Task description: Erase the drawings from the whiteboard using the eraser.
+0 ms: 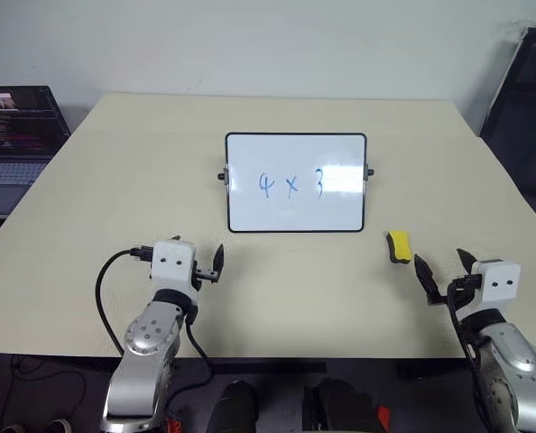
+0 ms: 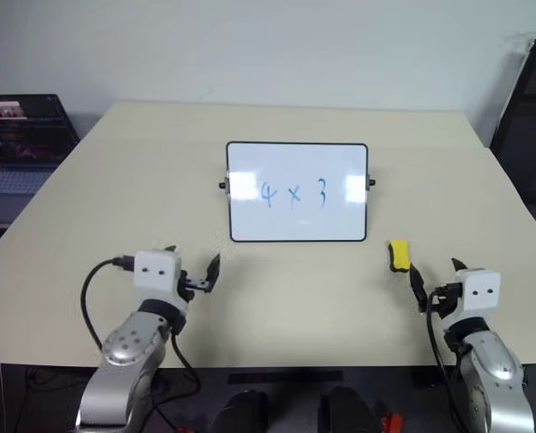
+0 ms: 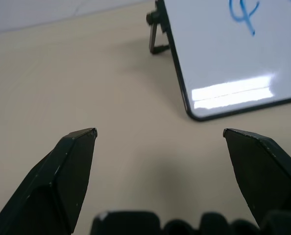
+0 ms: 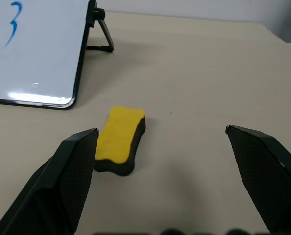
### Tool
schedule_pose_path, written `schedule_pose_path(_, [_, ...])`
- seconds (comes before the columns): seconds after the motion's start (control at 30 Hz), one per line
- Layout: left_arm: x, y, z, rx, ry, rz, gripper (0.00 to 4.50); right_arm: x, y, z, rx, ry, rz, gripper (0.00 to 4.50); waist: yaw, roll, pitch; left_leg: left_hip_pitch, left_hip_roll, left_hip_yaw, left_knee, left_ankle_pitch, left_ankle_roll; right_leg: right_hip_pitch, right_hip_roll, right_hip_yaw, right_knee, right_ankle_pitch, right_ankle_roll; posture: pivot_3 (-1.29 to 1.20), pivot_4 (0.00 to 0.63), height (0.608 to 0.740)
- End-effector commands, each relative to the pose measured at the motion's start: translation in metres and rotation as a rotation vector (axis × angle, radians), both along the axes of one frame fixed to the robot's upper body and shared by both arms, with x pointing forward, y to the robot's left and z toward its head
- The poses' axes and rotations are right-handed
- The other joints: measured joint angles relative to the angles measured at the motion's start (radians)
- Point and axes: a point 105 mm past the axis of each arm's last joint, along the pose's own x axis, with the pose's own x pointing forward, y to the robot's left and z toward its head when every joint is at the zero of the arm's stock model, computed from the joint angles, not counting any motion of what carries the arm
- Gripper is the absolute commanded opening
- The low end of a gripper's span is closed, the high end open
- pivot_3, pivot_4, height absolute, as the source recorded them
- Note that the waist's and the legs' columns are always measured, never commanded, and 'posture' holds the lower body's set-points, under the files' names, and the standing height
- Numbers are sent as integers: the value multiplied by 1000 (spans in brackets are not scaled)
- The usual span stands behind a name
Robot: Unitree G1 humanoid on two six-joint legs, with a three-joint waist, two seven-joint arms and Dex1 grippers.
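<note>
Bright, even overhead light; glare streaks on the whiteboard (image 1: 296,183); soft shadows.

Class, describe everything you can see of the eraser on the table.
The eraser is a small block with a yellow top and a dark underside, its long sides slightly waisted. It lies flat on the beige table, yellow side up, just off the whiteboard's lower right corner, apart from it. The open right gripper hangs near, not touching.

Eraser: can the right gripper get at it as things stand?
Probably yes. The eraser lies flat on bare table just ahead of the open right gripper, with nothing between them.
</note>
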Motion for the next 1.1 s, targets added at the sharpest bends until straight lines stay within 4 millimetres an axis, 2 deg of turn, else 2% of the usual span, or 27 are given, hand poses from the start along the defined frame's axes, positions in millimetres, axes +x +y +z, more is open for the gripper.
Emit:
schedule_pose_path(0.03, [-2, 4, 10, 16, -54, 38, 4500, 1, 4, 8, -15, -13, 30, 4486, 0, 0, 0, 0, 0, 0, 0, 0, 0, 0, 0, 0, 0, 0, 0, 0, 150, 740])
schedule_pose_path(0.13, [-5, 3, 7, 12, -49, 53, 4500, 1, 0, 2, -12, 17, 11, 4486, 0, 0, 0, 0, -1, 1, 1, 0, 0, 0, 0, 1, 0, 0, 0, 0, 150, 740])
schedule_pose_path(0.23, [-7, 2, 10, 11, -50, 21, 4500, 1, 11, 15, -24, -15, 49, 4486, 0, 0, 0, 0, 0, 1, 0, 0, 0, 0, 0, 0, 0, 0, 0, 0, 150, 740])
schedule_pose_path(0.43, [-6, 13, 11, -1, -49, -19, 4500, -4, 15, 27, -25, -37, 28, 4486, 0, 0, 0, 0, 0, 1, 0, 0, 0, 0, 0, 1, 0, 0, 0, 0, 150, 740])
schedule_pose_path(0.53, [-9, 6, 14, 48, -52, -141, 4500, 3, 21, 33, -9, -29, 23, 4486, -1, 0, 0, 0, 0, 1, 0, 0, 0, -1, 0, 1, 0, 0, 0, 0, 150, 740])
schedule_pose_path(0.7, [1, 8, 23, 53, -43, -286, 4500, 15, 36, 49, 24, -80, 22, 4486, 0, 0, 0, 0, 0, 1, 0, 0, 0, -1, 0, 0, 1, 0, -1, 0, 150, 740])
schedule_pose_path(0.83, [10, -19, 33, 54, -33, -507, 4500, 18, 37, 65, 22, -106, 7, 4486, 4, 0, 0, -2, -1, 1, 0, 0, 0, -2, 0, 0, 0, 0, 0, 0, 150, 740])
schedule_pose_path(0.9, [12, -20, 37, 52, -28, -564, 4500, 19, 44, 71, 39, -116, 4, 4486, 2, 0, 0, -2, -1, 1, 0, 0, 0, -2, 0, 0, 0, 0, 0, 0, 150, 740])
schedule_pose_path(0.93, [13, -27, 42, 34, -29, -607, 4500, 20, 43, 72, 49, -111, -3, 4486, 1, 0, 0, -2, -1, 1, 0, 0, 0, -2, 0, 0, 0, 0, 0, 0, 150, 740])
schedule_pose_path(0.97, [12, -35, 46, 29, -21, -674, 4500, 22, 43, 73, 58, -104, -9, 4486, 0, 0, 0, -2, -1, 1, -1, 0, 0, -2, 0, 0, 0, -1, 0, 0, 150, 740])
schedule_pose_path(1.03, [12, -53, 54, 34, -2, -824, 4500, 28, 42, 62, 93, -17, -11, 4486, -1, 0, 1, -2, 0, 1, -1, 0, 0, -2, 0, 0, 0, -1, 0, 0, 150, 740])
schedule_pose_path(1.1, [10, -64, 58, 46, 27, -941, 4500, 31, 44, 57, 107, 33, -4, 4486, -1, 0, 1, -2, 0, 1, -1, 0, 0, -2, 1, 0, 0, 0, 0, 0, 150, 740])
